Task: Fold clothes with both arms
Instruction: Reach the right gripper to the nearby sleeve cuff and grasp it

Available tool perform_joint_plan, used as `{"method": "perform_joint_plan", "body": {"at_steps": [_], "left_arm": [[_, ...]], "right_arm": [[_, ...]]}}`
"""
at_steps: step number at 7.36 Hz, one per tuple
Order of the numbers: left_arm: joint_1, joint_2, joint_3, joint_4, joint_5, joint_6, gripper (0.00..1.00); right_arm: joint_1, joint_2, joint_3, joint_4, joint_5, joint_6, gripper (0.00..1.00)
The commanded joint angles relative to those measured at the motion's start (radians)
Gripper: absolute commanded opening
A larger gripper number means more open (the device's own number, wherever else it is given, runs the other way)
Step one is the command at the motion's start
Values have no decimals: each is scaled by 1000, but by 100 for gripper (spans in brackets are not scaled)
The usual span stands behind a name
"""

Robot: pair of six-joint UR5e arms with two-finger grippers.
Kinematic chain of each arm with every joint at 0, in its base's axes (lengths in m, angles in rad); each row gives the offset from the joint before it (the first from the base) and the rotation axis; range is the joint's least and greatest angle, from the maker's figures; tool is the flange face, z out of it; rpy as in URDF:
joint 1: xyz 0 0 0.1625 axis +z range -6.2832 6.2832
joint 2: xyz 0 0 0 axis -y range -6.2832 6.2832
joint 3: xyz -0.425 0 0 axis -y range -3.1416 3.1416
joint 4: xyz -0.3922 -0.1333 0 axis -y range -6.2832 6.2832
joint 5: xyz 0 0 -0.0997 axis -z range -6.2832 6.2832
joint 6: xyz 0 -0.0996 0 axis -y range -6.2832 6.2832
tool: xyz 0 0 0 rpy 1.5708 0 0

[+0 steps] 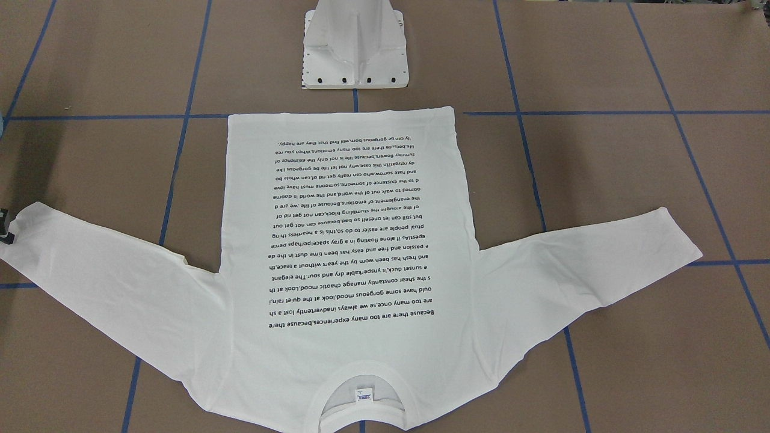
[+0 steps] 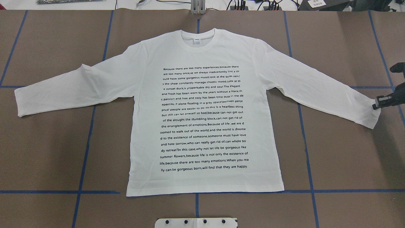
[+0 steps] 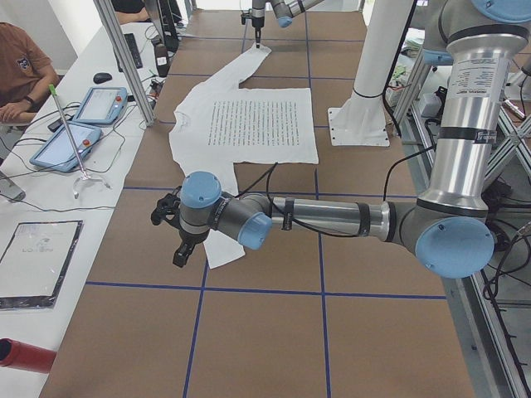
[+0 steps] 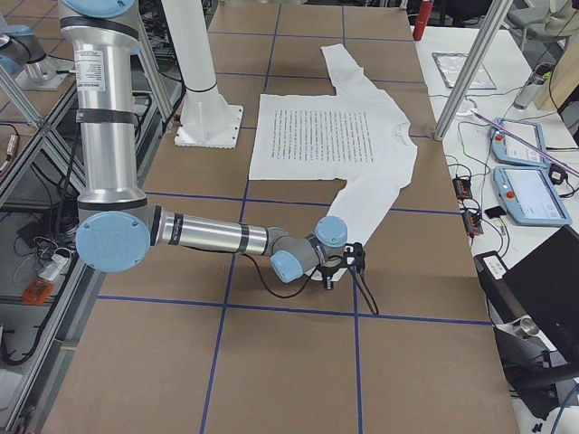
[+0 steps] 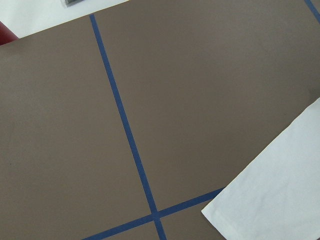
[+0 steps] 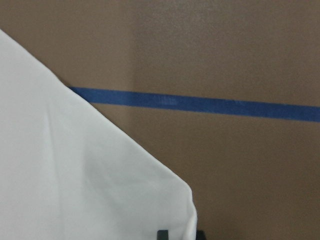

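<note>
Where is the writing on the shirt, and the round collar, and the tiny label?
printed text (image 2: 204,118), overhead view, middle of the black block.
collar (image 2: 200,49), overhead view, front ribbed band.
neck label (image 2: 196,40), overhead view, centre of the label.

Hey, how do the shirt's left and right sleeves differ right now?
The right sleeve slants more steeply toward the robot than the left sleeve. The right gripper sits at the right sleeve's cuff; from overhead, no gripper shows at the left sleeve's cuff. Both are white and spread out on the table.
</note>
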Motion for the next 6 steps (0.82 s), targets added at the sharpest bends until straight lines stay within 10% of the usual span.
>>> {"method": "perform_joint_plan", "body": {"at_steps": [1, 6], "left_arm": [[0, 0, 0, 0, 0, -1, 100], [0, 3, -8, -6, 0, 0, 100]], "right_arm": [[36, 3, 6, 8, 47, 0, 0], [58, 99, 75, 12, 150, 18, 0]]}}
